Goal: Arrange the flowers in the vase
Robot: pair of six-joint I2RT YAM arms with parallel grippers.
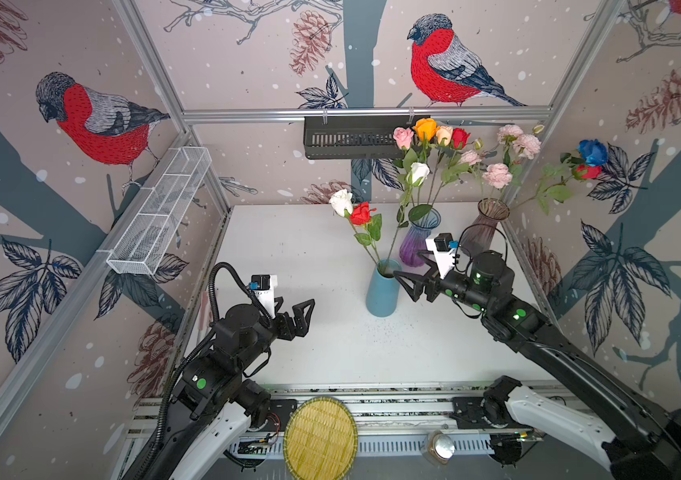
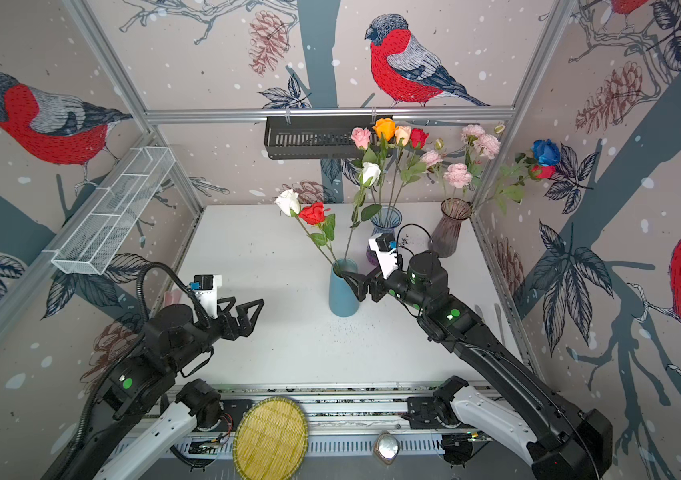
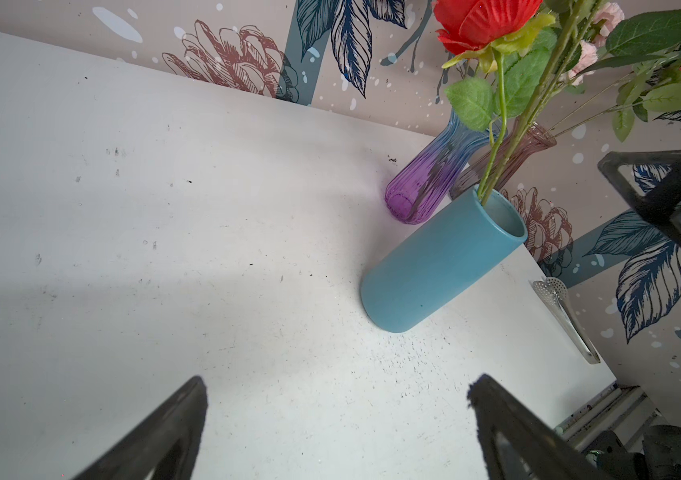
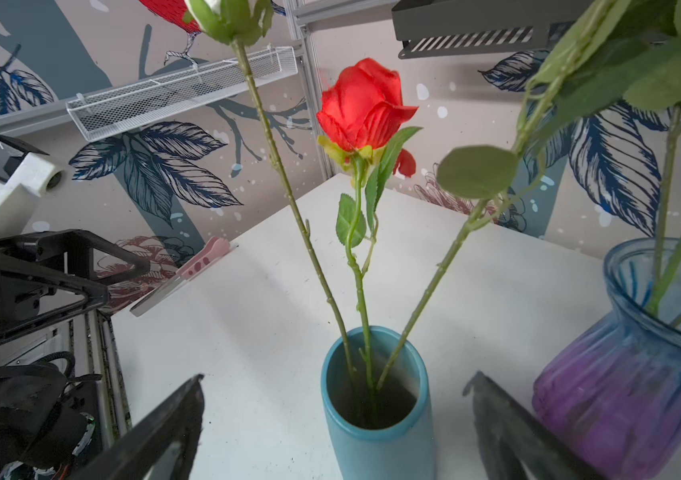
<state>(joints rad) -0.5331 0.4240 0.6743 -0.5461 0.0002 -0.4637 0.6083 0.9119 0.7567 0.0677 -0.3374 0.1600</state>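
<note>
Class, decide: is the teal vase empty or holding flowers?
Holding flowers: three green stems stand inside the teal vase, including the red rose.

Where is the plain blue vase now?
In both top views the plain blue vase stands near the middle of the table, in front of the purple glass vase, with the right gripper beside its rim.

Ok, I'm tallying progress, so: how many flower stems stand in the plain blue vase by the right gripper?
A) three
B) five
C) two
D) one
A: the right wrist view shows three green stems going into the mouth of the blue vase, the middle one carrying the red rose.
</note>
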